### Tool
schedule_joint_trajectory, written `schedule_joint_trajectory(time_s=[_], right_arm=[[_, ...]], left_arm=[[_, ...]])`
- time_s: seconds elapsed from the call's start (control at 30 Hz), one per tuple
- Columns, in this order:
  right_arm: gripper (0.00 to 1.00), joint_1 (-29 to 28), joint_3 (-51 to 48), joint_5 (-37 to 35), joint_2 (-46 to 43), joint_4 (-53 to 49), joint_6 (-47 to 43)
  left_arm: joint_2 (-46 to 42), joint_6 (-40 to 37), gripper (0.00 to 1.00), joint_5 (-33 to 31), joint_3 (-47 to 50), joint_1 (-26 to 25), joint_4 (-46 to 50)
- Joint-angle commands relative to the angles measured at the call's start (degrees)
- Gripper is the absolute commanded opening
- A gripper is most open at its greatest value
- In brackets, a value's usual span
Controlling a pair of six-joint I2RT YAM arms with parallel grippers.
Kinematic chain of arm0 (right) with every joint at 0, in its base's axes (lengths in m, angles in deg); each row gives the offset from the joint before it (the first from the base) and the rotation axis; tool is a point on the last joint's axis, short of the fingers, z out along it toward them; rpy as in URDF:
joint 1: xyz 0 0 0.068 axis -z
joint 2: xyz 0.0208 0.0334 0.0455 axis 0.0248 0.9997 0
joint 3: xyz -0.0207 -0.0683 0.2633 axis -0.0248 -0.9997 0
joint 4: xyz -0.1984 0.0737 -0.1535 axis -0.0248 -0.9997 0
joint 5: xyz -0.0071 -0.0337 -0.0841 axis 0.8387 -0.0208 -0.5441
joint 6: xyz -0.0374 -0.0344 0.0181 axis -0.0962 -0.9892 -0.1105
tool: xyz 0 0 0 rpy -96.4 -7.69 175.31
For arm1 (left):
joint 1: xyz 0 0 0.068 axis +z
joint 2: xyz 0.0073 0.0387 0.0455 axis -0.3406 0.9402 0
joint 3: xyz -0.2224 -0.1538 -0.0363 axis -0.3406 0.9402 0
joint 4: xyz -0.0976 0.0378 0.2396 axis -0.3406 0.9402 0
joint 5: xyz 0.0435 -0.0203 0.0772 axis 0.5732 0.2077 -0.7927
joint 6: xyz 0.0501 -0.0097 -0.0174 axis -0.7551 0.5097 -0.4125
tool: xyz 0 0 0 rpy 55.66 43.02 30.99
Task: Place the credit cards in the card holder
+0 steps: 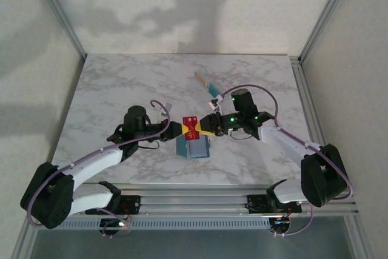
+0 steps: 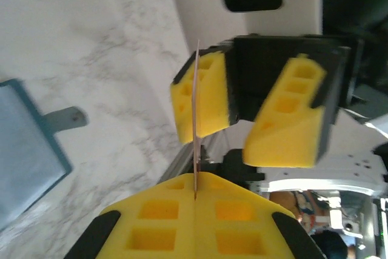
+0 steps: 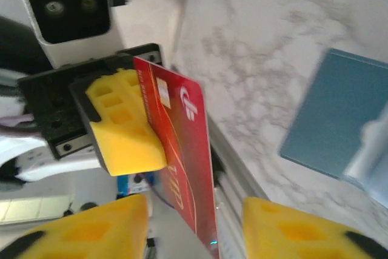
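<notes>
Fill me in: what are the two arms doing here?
Looks like a handover. The left tool is shut on one end of a red credit card, held near the teal wallet. The right tool is open, with its fingers either side of the card's other end and not clamped. That wallet is the card holder, lying on the table below the card.

Red credit card point(image 1: 193, 127) aloft mid-table, card holder point(image 1: 206, 84) just in front and below

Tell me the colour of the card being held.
The card is red, clearest in the right wrist view.
</notes>
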Motion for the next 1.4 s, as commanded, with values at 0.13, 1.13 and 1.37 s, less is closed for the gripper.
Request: schedule_joint_trajectory(time_s=[0.13, 1.13, 1.37], right_arm=[[0.51, -1.2, 0.2, -13.5, 4.2, -10.2, -4.9], [0.11, -3.1, -3.8, -18.3, 24.6, 0.6, -2.9], [0.11, -3.0, -5.4, -18.6, 24.0, 2.8, -1.6]], left_arm=[[6.6, -8.8, 0.00, -8.0, -1.7, -0.2, 16.0], [22.4, -7.1, 0.00, -1.1, -5.7, -0.5, 9.6], [25.5, -7.4, 0.00, -1.7, -4.7, -0.3, 10.1]])
